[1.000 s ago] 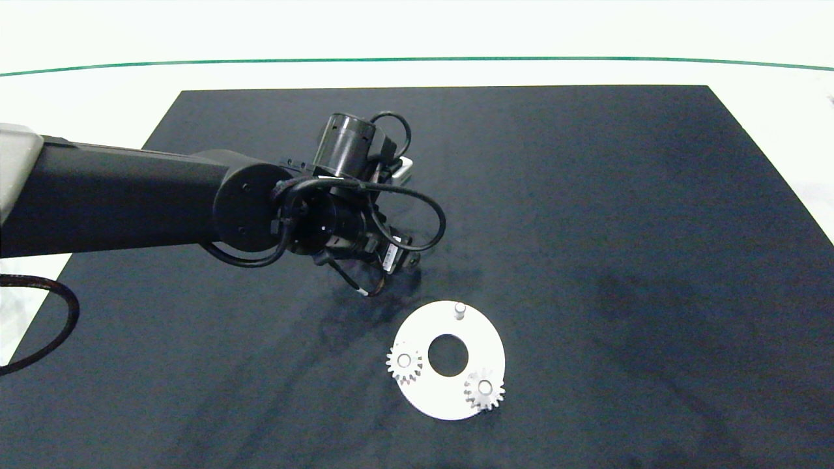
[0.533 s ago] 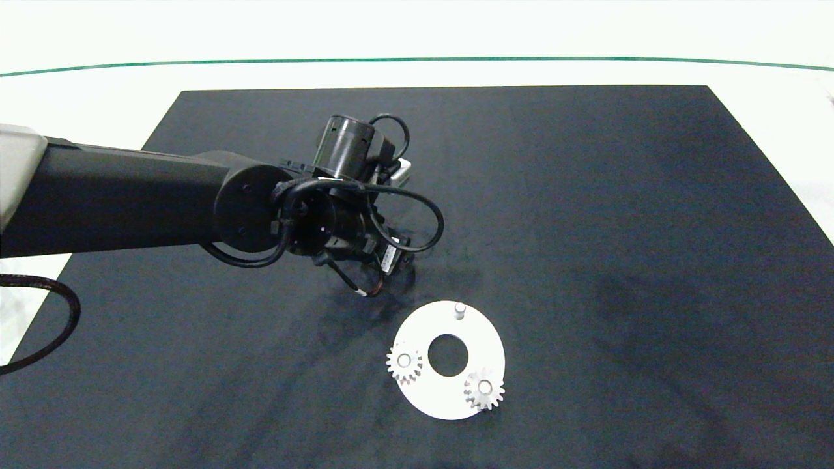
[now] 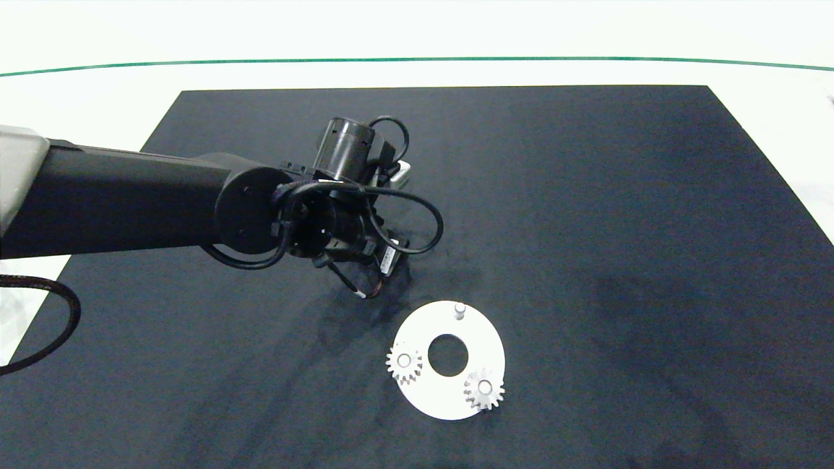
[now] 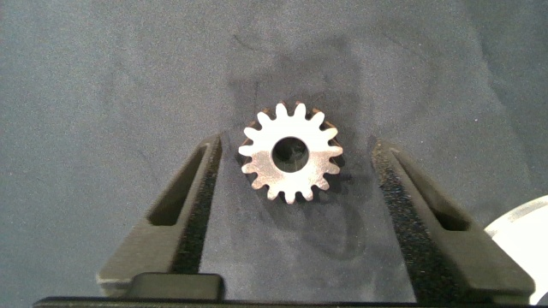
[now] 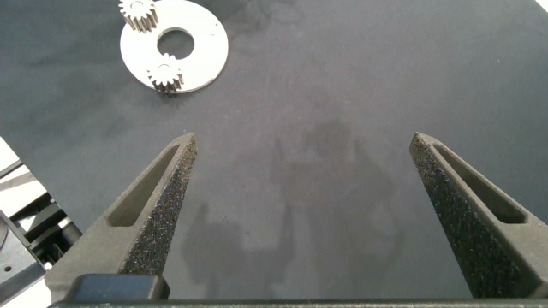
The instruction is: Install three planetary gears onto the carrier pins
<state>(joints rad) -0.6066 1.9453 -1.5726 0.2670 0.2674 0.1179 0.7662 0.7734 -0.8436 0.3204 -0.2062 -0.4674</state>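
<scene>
Grey fingers of my left gripper [image 4: 291, 214] are spread wide, straddling the loose third gear [image 4: 291, 154] lying flat on the dark mat [image 3: 586, 195]; neither pad touches it. My left arm [image 3: 130, 202] reaches in from the left, wrist pointed down, just far-left of the white disc [image 3: 479, 348]. Two gears [image 3: 404, 363] [image 3: 484, 389] sit on its near pins; the far pin [image 3: 460, 309] is bare. My right gripper [image 5: 300, 214] hangs wide open, empty, over bare mat.
</scene>
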